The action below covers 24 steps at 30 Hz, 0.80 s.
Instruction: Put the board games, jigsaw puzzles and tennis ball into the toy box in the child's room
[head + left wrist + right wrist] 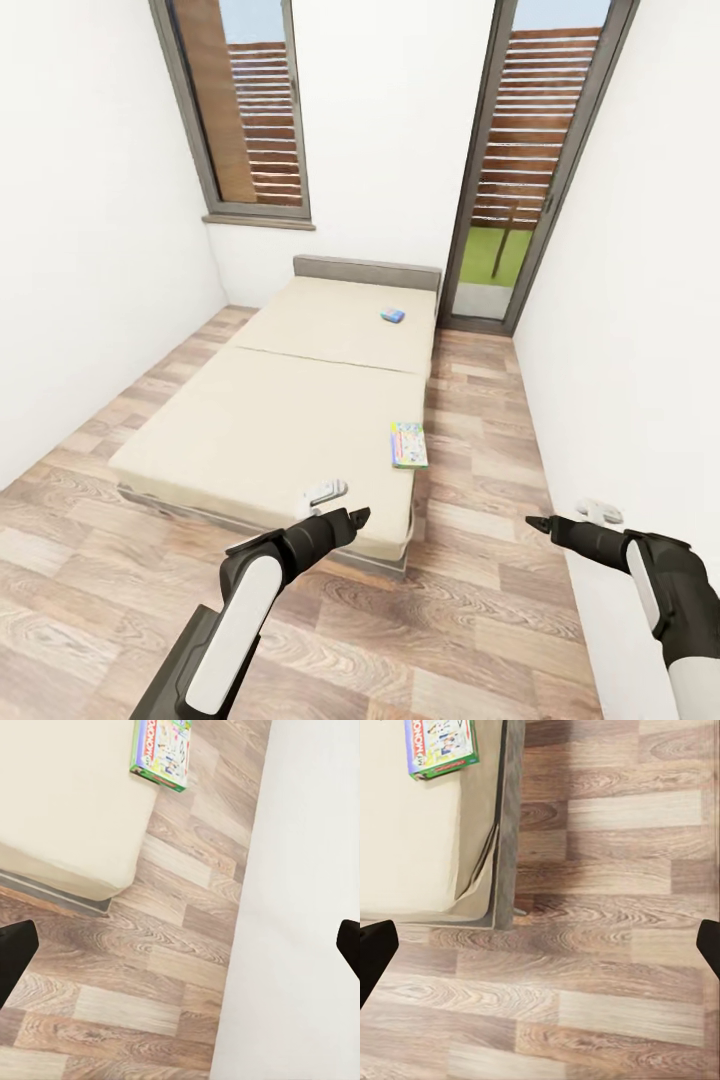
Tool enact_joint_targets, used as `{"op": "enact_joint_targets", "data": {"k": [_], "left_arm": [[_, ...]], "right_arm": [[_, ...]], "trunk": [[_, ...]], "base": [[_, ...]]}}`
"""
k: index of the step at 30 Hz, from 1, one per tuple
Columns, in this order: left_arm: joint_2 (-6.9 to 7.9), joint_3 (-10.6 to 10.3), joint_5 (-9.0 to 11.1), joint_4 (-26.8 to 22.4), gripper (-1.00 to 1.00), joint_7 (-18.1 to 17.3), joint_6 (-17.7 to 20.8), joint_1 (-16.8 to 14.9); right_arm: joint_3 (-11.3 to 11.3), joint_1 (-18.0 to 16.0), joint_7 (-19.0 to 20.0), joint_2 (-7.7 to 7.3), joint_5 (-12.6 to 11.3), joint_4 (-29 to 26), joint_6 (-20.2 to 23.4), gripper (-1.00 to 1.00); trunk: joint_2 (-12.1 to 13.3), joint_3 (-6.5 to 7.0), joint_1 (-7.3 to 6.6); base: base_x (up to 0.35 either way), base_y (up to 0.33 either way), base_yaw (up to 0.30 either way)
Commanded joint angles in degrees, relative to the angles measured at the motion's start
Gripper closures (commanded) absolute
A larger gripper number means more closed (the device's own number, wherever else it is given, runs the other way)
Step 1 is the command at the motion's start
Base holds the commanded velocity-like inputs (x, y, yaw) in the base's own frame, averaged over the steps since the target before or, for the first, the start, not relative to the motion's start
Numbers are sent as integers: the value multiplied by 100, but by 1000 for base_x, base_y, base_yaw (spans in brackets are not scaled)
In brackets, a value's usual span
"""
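Both the left hand and right hand are held wide open and empty above the wooden floor. The MONOPOLY box lies near the bed foot, the blue box near its headboard.

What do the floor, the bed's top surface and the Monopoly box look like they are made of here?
Floor: wood or wood-look planks, matte, with visible grain and staggered board joints. Bed top: soft beige mattress, probably fabric or foam, going by its rounded edges and a seam across the middle. Monopoly box: likely printed cardboard, flat with crisp edges and colourful artwork; the render cannot confirm this.
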Motion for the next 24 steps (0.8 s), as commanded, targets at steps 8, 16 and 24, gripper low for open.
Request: {"op": "enact_joint_targets", "data": {"k": [8, 16, 24], "left_arm": [[6, -2, 46, -7, -100, 61, 14, -7], [16, 19, 28, -7, -100, 59, 16, -8], [27, 44, 18, -7, -100, 64, 16, 5]], "right_arm": [[-6, -68, -61, -16, -4, 179, 26, -100], [10, -87, -78, -16, -15, 286, 28, -100], [45, -90, -76, -1, -16, 323, 19, -100]], "trunk": [[-12, -11, 3], [-12, -11, 3], [-12, -11, 3]], "base": [[6, 3, -65], [148, -59, -19], [252, -104, -6]]}}
